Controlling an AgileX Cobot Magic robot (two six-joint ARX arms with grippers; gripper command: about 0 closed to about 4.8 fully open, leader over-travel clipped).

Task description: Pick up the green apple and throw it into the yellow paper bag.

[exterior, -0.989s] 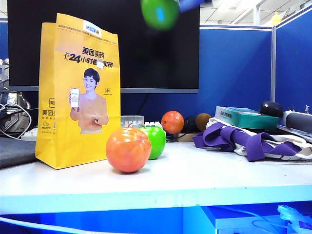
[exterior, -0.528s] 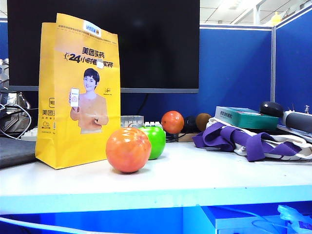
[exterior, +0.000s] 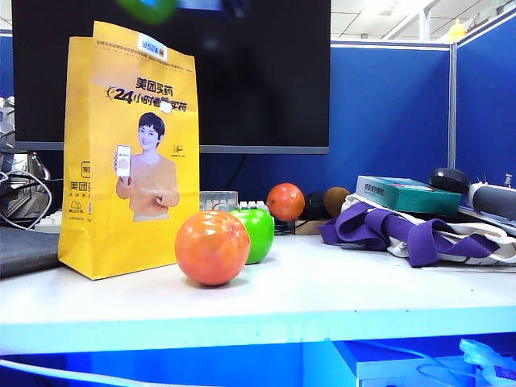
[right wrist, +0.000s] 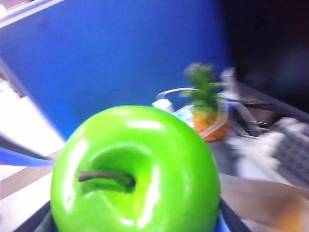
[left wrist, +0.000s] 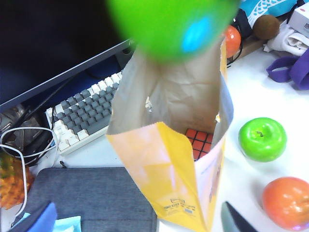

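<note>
The green apple (right wrist: 137, 169) fills the right wrist view, stem dimple facing the camera, with my right gripper (right wrist: 135, 223) shut on its sides. In the exterior view the green apple (exterior: 147, 8) is a blur at the top edge, just above the mouth of the tall yellow paper bag (exterior: 129, 161). The left wrist view looks down into the yellow paper bag (left wrist: 169, 169), with the green apple (left wrist: 169, 24) hovering over its open top. My left gripper (left wrist: 135, 224) stands open high above the table, holding nothing.
A second green apple (exterior: 256, 232) and an orange-red fruit (exterior: 212, 247) sit on the white table right of the bag. A red cube (left wrist: 200, 142) lies inside the bag. Behind are a monitor (exterior: 242, 81), keyboard (left wrist: 87, 116), pineapple (left wrist: 12, 186) and purple cloth (exterior: 403, 234).
The held apple moved left along the top of the exterior view, from in front of the monitor's upper right part, briefly out of frame, to just above the bag's mouth. Everything on the table stayed put.
</note>
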